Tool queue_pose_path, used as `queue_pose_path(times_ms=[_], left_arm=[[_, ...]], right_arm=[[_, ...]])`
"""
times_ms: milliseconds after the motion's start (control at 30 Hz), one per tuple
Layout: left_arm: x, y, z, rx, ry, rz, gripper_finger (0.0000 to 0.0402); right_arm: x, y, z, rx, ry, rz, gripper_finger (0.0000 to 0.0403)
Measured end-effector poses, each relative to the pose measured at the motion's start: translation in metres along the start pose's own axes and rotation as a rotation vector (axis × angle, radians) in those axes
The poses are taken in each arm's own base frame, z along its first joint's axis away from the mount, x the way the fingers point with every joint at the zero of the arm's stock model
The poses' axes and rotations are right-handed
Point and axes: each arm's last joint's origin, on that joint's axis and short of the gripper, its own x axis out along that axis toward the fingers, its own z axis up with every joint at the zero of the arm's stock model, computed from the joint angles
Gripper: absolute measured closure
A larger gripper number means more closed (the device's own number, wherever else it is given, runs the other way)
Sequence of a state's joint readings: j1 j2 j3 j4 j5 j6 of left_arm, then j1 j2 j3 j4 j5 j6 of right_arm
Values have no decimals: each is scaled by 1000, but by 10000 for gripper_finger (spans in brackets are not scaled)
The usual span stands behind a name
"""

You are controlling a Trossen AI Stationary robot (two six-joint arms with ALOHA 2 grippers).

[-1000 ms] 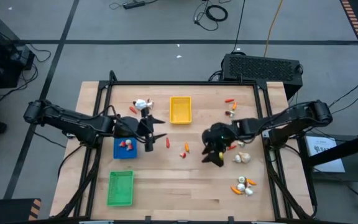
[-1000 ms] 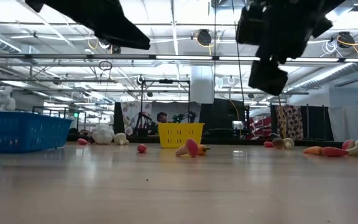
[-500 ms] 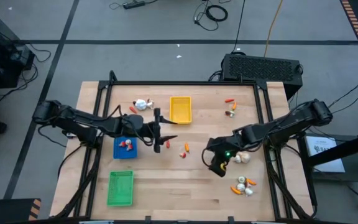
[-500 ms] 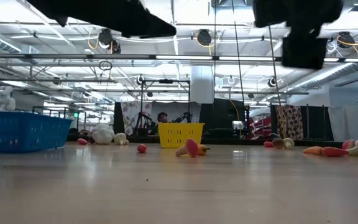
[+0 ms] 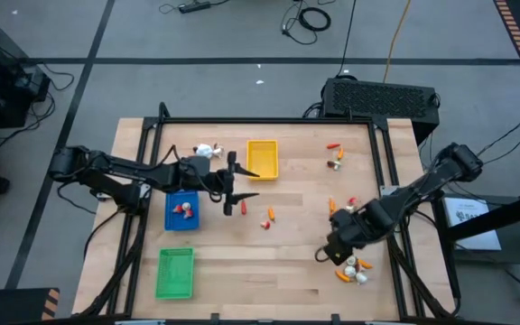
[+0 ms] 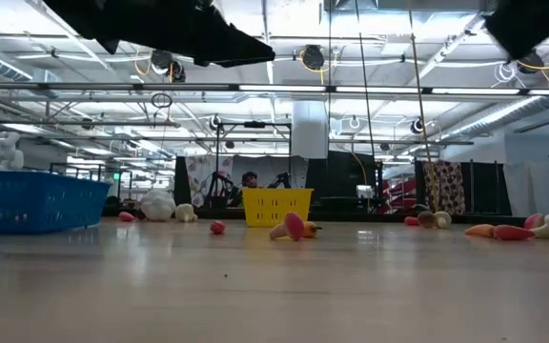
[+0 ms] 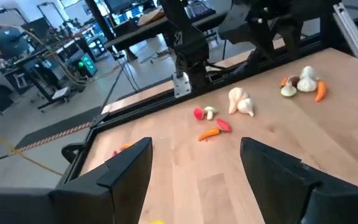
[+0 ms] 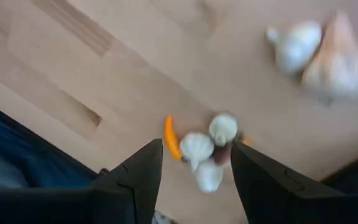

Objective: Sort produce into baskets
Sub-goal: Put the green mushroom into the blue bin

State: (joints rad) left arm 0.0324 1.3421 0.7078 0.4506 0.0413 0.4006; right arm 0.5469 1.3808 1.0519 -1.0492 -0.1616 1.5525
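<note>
High view. Three trays lie on the table [image 5: 242, 271]: one yellow tray [image 5: 262, 159], one blue tray [image 5: 182, 210], one green tray [image 5: 175, 272]. The blue tray holds small red-and-white pieces; their count cannot be read. My left gripper [image 5: 237, 183] sits between the blue and yellow trays, fingers spread wide, holding nothing. My right gripper [image 5: 329, 255] hangs near the table's right front, just beside a cluster of garlic bulbs and carrot pieces [image 5: 354, 269]. Loose produce: one red piece [image 5: 243, 207] beside my left gripper, two small pieces [image 5: 268, 218] mid-table, a white bulb [image 5: 206, 150] left of the yellow tray, and a few pieces [image 5: 336, 155] at the far right. My right arm hides part of the produce under it.

Low view. Two trays show: the blue tray [image 6: 36, 200] cut off at the left edge, the yellow tray [image 6: 276, 205] far back. A red piece [image 6: 217, 227] and a pink-and-yellow pair [image 6: 294, 227] lie mid-table. Both arms are dark shapes cut off at the top.

Left wrist view. My two fingers [image 7: 129, 168] stand wide apart. Beyond them: a few garlic bulbs [image 7: 240, 103], a few orange carrots [image 7: 209, 133], two red pieces [image 7: 199, 113].

Right wrist view. My fingers [image 8: 143, 174] are parted, empty, above three blurred bulbs [image 8: 207, 152] and one orange carrot [image 8: 171, 137].
</note>
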Motion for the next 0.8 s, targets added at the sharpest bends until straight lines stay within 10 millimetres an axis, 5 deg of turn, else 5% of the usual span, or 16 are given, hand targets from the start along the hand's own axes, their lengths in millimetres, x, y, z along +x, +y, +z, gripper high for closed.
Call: queue_pose_path(times_ms=[367, 800], left_arm=[[3, -1, -3, 26, 8, -4, 151], [3, -1, -2, 0, 7, -4, 151]], right_arm=[[41, -11, -21, 190, 9, 4, 191], [86, -12, -25, 135, -16, -111, 206]])
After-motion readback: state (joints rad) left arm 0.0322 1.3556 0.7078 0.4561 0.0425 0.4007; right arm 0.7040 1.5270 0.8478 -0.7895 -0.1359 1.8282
